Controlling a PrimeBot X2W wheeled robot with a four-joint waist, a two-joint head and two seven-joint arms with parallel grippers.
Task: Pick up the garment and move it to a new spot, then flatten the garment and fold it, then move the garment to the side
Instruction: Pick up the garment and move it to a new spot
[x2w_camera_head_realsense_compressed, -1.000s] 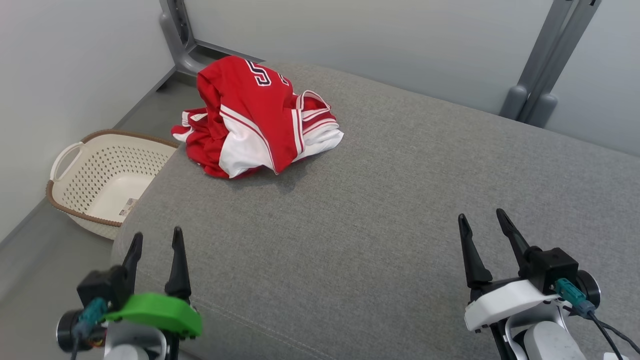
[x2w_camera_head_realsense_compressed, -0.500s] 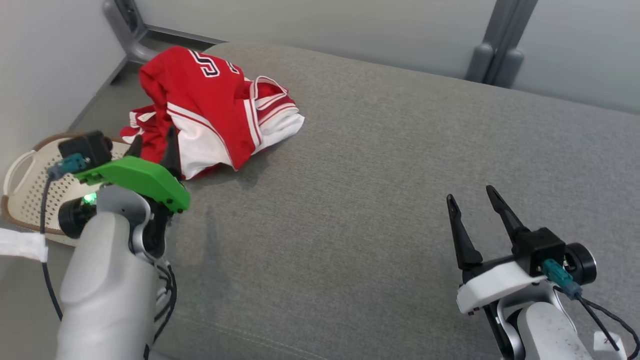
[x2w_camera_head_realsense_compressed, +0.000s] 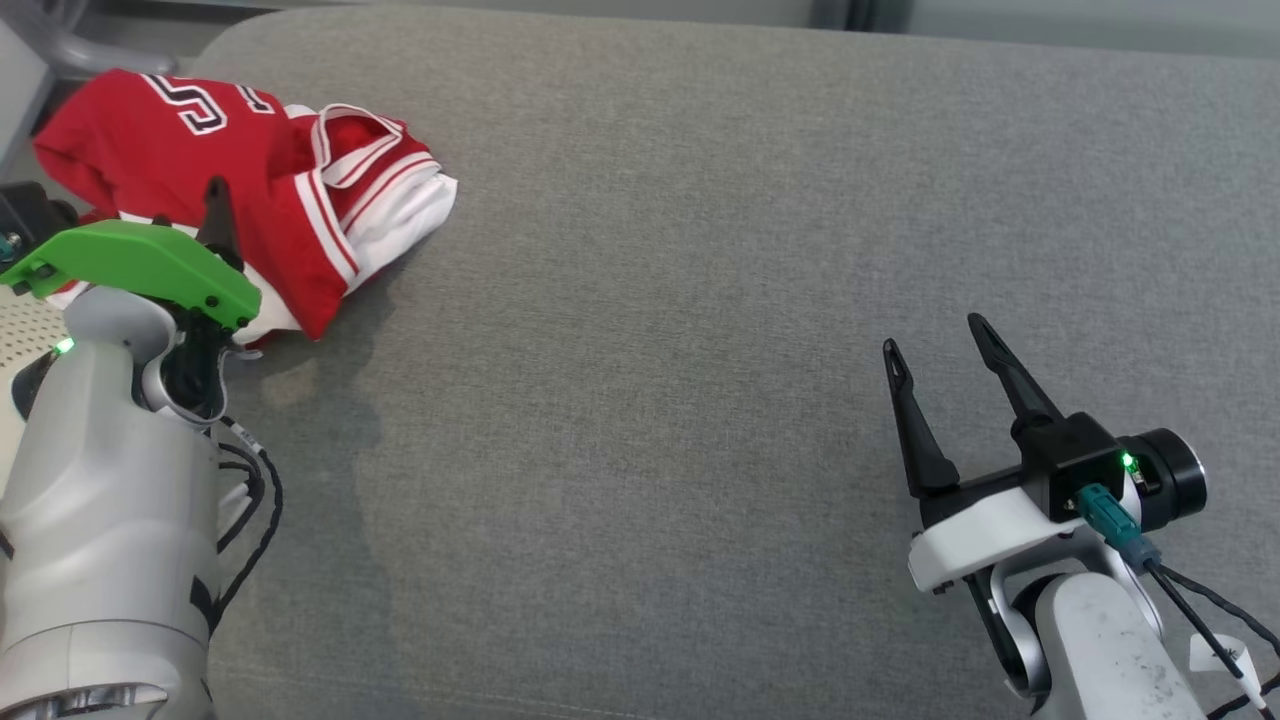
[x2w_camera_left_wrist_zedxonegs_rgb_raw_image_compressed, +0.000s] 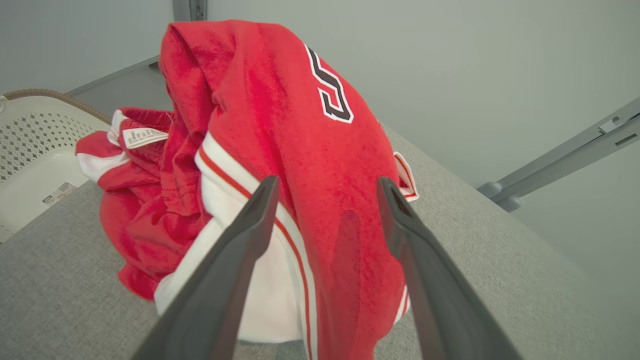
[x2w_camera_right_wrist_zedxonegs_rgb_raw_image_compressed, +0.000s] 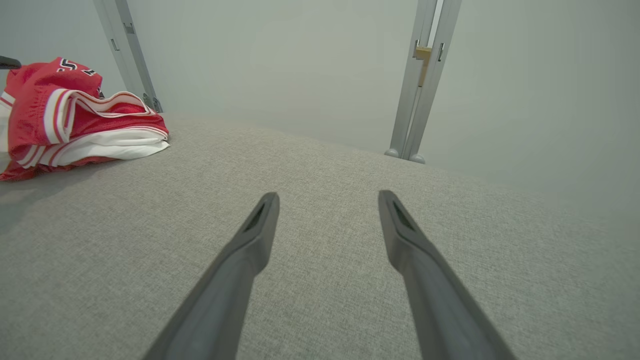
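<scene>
The garment (x2w_camera_head_realsense_compressed: 250, 170) is a red and white jersey with a dark number on it. It lies crumpled at the far left of the grey cushion (x2w_camera_head_realsense_compressed: 650, 300). My left gripper (x2w_camera_head_realsense_compressed: 185, 205), under its green cover, is right at the garment's near side. In the left wrist view the left gripper (x2w_camera_left_wrist_zedxonegs_rgb_raw_image_compressed: 327, 182) stands open, its fingertips just short of the garment (x2w_camera_left_wrist_zedxonegs_rgb_raw_image_compressed: 300, 125), with nothing held. My right gripper (x2w_camera_head_realsense_compressed: 932, 335) hovers open over bare cushion at the lower right, far from the garment. The right gripper (x2w_camera_right_wrist_zedxonegs_rgb_raw_image_compressed: 327, 195) is empty in its own view, with the garment (x2w_camera_right_wrist_zedxonegs_rgb_raw_image_compressed: 65, 120) far off to the left.
A cream perforated basket (x2w_camera_left_wrist_zedxonegs_rgb_raw_image_compressed: 30, 150) sits on the floor just past the cushion's left edge, beside the garment. Grey metal posts (x2w_camera_right_wrist_zedxonegs_rgb_raw_image_compressed: 425, 80) stand against the pale wall behind the cushion. Wide bare cushion lies between the two arms.
The head camera has tilted down and swung, shifting the whole picture. My left arm has reached forward up to the garment. The right gripper has shifted a little and sunk slightly, still open.
</scene>
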